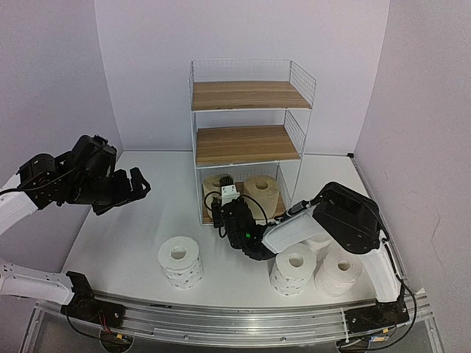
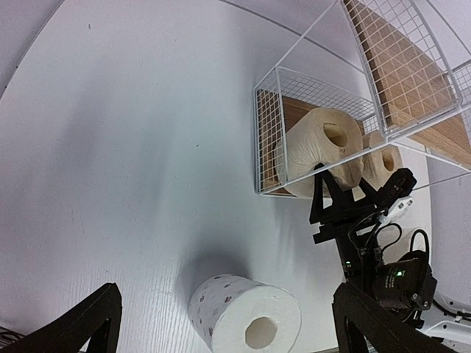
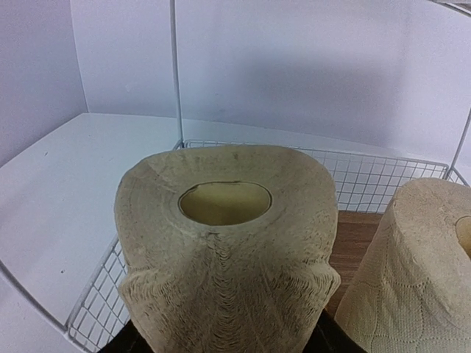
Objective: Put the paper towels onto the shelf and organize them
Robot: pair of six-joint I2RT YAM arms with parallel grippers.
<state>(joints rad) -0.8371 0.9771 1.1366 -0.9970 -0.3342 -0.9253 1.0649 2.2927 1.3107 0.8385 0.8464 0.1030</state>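
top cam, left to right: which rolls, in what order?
lone dotted roll → beige roll held in the right gripper → second beige roll → second dotted roll → plain white roll. Another white roll is mostly hidden, so it is left out.

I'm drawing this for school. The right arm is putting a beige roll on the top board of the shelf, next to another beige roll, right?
Not the top board. The right gripper holds the beige roll at the bottom tier of the shelf, next to the other beige roll. The top external view shows it.
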